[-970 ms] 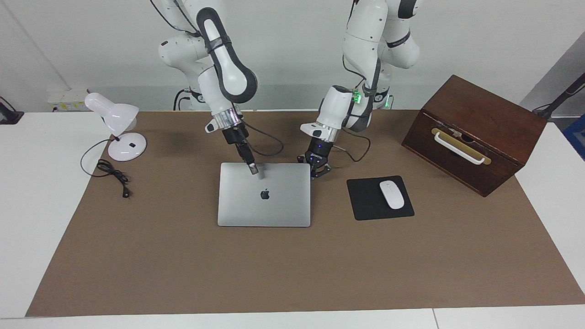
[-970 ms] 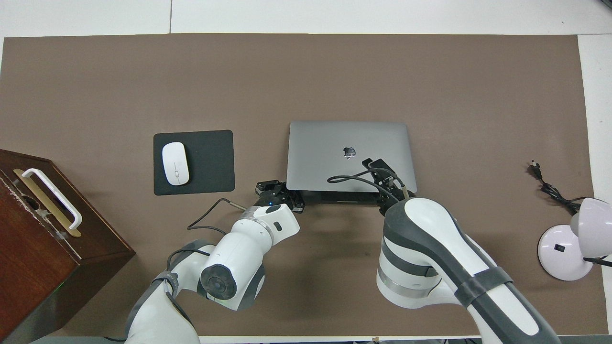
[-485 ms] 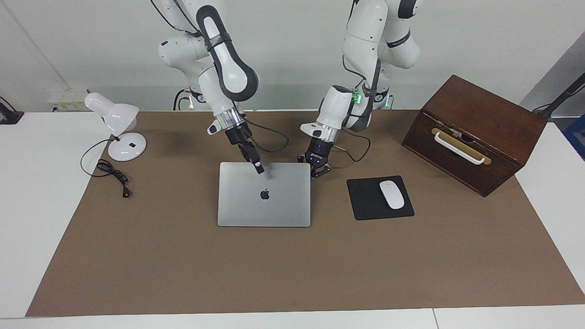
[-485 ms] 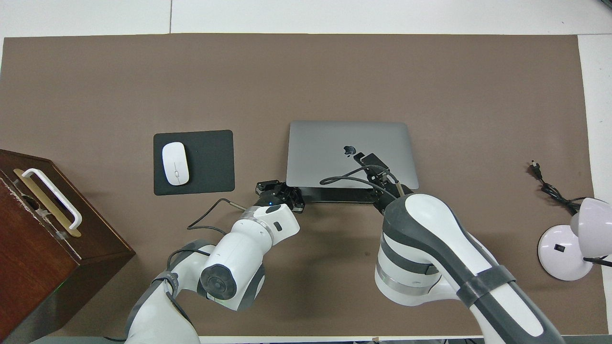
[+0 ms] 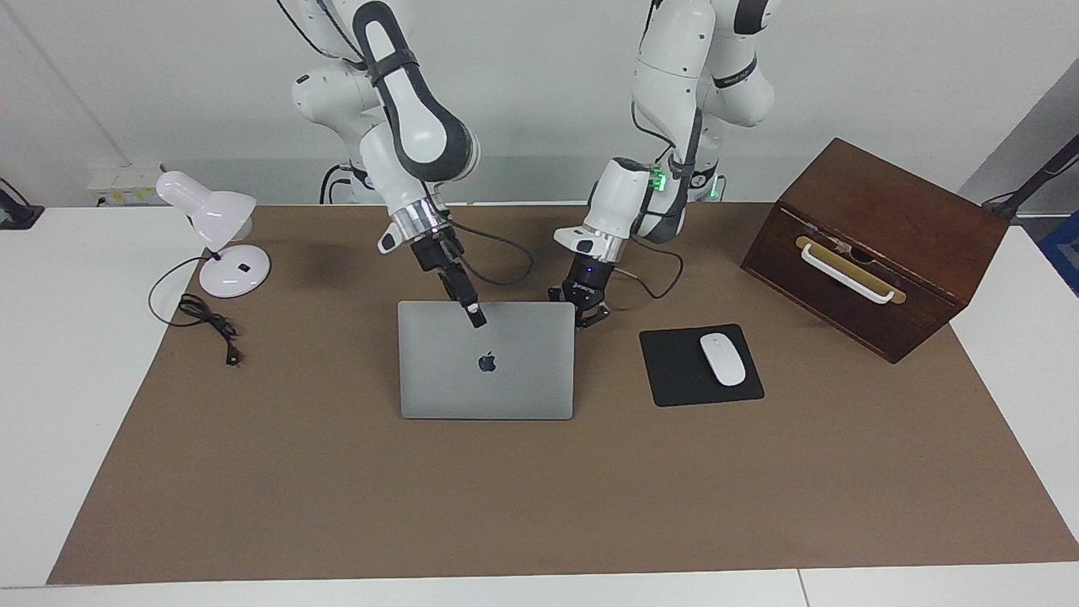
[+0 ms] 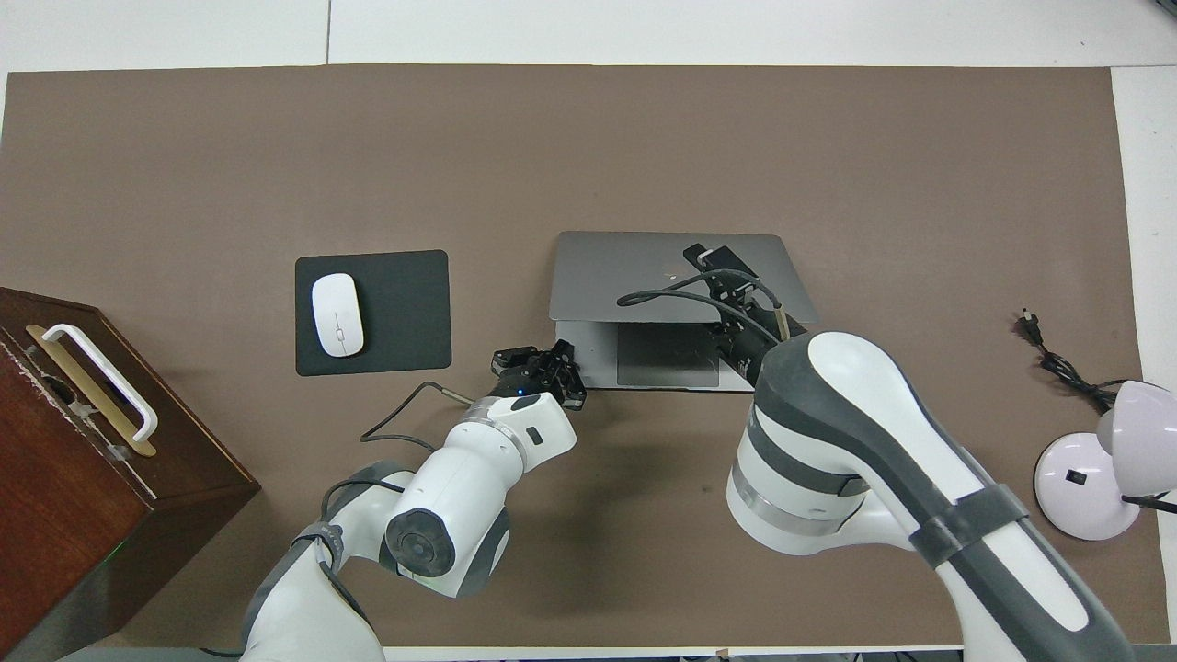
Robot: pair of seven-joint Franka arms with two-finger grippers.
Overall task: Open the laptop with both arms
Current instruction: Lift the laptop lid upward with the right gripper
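**Figure. Laptop opening, mid-lift.** Clock directions are read on the overhead view, with 12 o'clock pointing away from the robots.

The laptop [image 5: 486, 379] sits at the middle of the brown mat [image 5: 337, 506], with its hinge along the 12 o'clock edge. The lid is raised off the base at roughly 45 degrees. The overhead view shows the trackpad [image 6: 667, 354] and a strip of palm rest at the 6 o'clock side. The keys are not visible.

The right gripper [image 5: 477, 319] meets the lid's raised free edge near its midpoint, with its tip lying against the outer face just above the logo. The left gripper [image 5: 590, 315] is low at the base's 7 o'clock corner, touching it or just beside it, apparently to steady the base. It cannot be told how far either gripper's fingers are parted, or whether the left gripper's clasp the laptop; the right gripper's do not clasp it.

A mouse pad [image 5: 674, 371] carrying a white mouse [image 5: 722, 358] lies at 9 o'clock from the laptop, apart from it. A wooden box [image 5: 885, 228] stands at about 8 o'clock, and a lamp [image 5: 211, 219] at about 4 o'clock, both well apart.

Progress, as judged: both arms are engaged and the lid seam is broken, so the hard start is done. Much of the swing to a usable screen angle is left, followed by release. The base must stay flat while the lid rises.
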